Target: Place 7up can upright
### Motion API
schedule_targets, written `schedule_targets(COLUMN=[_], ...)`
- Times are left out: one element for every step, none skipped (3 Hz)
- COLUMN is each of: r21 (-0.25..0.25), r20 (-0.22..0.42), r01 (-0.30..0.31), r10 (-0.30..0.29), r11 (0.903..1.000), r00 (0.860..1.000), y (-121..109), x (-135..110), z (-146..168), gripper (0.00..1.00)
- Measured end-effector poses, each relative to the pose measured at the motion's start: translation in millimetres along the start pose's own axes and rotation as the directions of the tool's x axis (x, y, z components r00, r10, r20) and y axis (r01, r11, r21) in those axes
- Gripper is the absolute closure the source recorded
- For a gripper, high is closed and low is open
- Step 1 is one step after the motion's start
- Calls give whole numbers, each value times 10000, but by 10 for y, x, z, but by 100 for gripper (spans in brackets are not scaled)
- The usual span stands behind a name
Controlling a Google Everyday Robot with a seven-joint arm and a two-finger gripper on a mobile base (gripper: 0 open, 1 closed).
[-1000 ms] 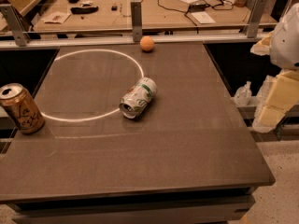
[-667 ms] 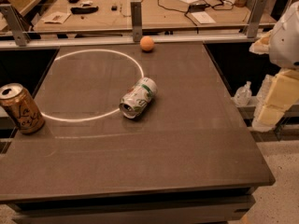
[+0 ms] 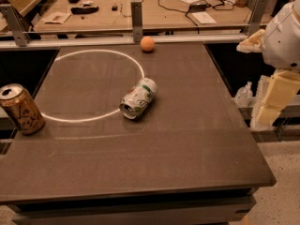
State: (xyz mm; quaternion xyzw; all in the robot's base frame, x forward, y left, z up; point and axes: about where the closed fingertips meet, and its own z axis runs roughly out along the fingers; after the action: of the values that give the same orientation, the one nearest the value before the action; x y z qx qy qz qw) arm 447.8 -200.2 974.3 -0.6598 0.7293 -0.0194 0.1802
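The 7up can [image 3: 138, 98] lies on its side near the middle of the dark bench [image 3: 187, 153], one end turned toward the front-left, right at the near-right arc of a white ring [image 3: 63, 60] marked on the surface. The robot's white arm [image 3: 283, 32] hangs off the bench's right side, with the gripper [image 3: 272, 102] below it, well apart from the can and holding nothing; it is open. A gold-orange can [image 3: 21, 109] stands upright at the left edge. A small orange ball [image 3: 147, 43] sits at the far edge.
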Motion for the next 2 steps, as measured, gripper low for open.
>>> schedule_targets(r21=[-315, -672], r20=[23, 20], r01=[1609, 2725], r10=[-1609, -2730], r11=[9865, 9598], r00=[9870, 9620], y=[51, 81], x=[-134, -218], z=[84, 190], gripper=[0, 0])
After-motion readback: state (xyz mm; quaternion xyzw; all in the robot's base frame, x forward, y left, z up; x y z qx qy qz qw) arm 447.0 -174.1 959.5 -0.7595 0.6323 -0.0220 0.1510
